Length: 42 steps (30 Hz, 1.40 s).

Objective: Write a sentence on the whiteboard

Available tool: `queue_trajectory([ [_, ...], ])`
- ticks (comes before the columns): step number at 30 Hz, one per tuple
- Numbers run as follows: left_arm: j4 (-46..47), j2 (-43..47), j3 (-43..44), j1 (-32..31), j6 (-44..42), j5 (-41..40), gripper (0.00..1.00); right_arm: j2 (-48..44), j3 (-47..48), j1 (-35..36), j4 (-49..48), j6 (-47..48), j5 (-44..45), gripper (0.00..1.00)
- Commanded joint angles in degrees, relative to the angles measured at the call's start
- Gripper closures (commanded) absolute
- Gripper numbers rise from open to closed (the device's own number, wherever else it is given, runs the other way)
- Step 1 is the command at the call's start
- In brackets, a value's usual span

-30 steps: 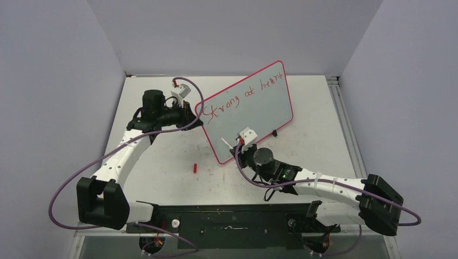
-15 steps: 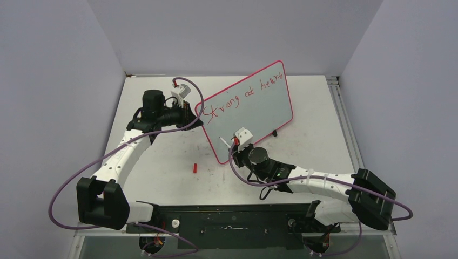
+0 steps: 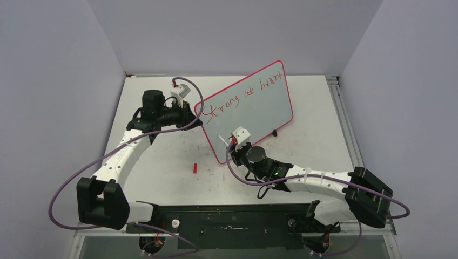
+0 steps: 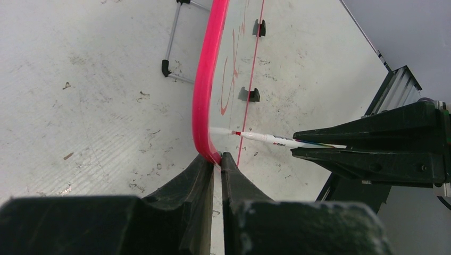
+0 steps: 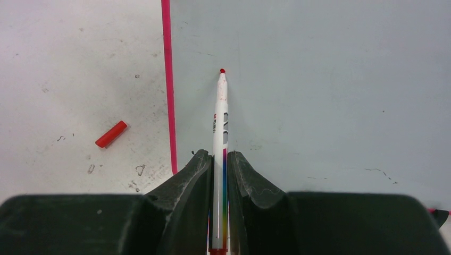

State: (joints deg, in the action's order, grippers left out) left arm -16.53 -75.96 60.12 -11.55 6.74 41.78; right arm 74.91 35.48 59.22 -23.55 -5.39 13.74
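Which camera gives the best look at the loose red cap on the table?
The right wrist view: the red cap lies large and clear on the table beside the whiteboard. The top external view shows only a tiny red speck. The left wrist view misses it.

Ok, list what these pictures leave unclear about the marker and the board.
- Whether the tip of the marker touches the whiteboard: the right wrist view looks along the barrel, so no gap or touch shows.
- The sentence: small in the top view, outside the right wrist view, only a steep sliver in the left wrist view.
- The right gripper fingers in the top view: hidden under its wrist camera.
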Motion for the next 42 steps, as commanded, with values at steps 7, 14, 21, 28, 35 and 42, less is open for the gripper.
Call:
queue_trajectory([
  [7, 2.19, 1.83, 0.30, -0.22, -0.59, 1.48, 1.00, 0.94, 2.86, -0.25, -2.63, 1.21, -1.01, 0.95],
  [14, 2.12, 1.87, 0.33, -0.20, -0.59, 1.51, 1.00, 1.19, 1.76, 0.13, -1.63, 0.80, -2.02, 0.95],
  [21, 2.12, 1.77, 0.30, -0.21, -0.59, 1.53, 1.00, 0.71, 0.36, 0.63, -0.78, 0.34, -1.39, 0.95],
  [28, 2.20, 1.77, 0.27, -0.23, -0.59, 1.54, 1.00, 0.07, -0.46, 0.92, -0.36, -0.11, -0.88, 0.95],
  [35, 2.16, 1.71, 0.35, -0.19, -0.59, 1.52, 1.00, -0.58, -1.60, 1.69, -0.05, -0.63, 0.51, 0.95],
  [42, 2.13, 1.73, 0.27, -0.22, -0.56, 1.47, 1.00, -1.60, -2.21, 1.79, -0.25, -0.98, 3.90, 0.95],
])
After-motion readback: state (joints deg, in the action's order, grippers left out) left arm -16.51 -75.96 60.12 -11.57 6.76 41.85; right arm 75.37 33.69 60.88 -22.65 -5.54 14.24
